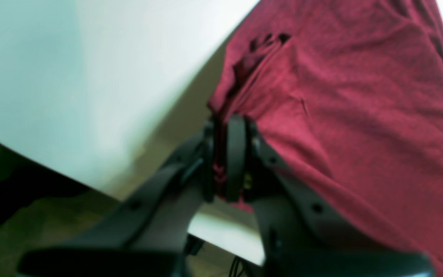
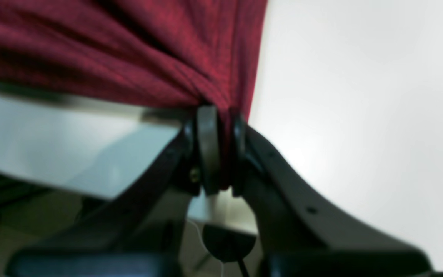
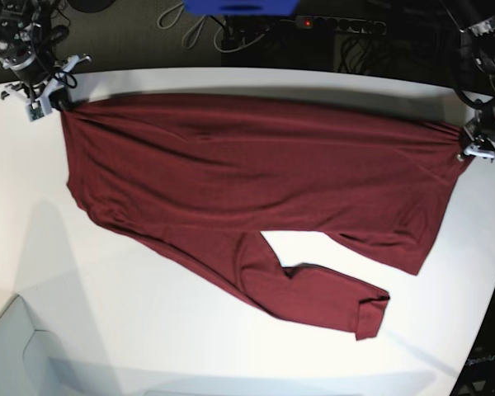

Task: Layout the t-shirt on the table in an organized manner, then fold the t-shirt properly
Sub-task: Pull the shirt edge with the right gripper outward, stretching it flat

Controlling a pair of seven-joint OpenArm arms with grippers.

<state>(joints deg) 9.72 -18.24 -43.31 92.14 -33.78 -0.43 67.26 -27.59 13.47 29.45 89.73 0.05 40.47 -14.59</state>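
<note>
While the t-shirt (image 3: pixel 247 173) is stretched wide across the white surface (image 3: pixel 148 330), one far corner is pinched in the left pincer (image 1: pixel 225 154), whose jaws are clenched tight on a fold of fabric. The opposite far corner is gripped likewise by the right pincer (image 2: pixel 217 150), clamped on bunched cloth. One sleeve (image 3: pixel 322 301) is trailed toward the near edge.

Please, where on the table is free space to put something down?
The table is bare in front of the t-shirt, along the near edge, and in the notch between body and sleeve. Both far corners are crowded: the left claw and right claw grip the shirt there.
</note>
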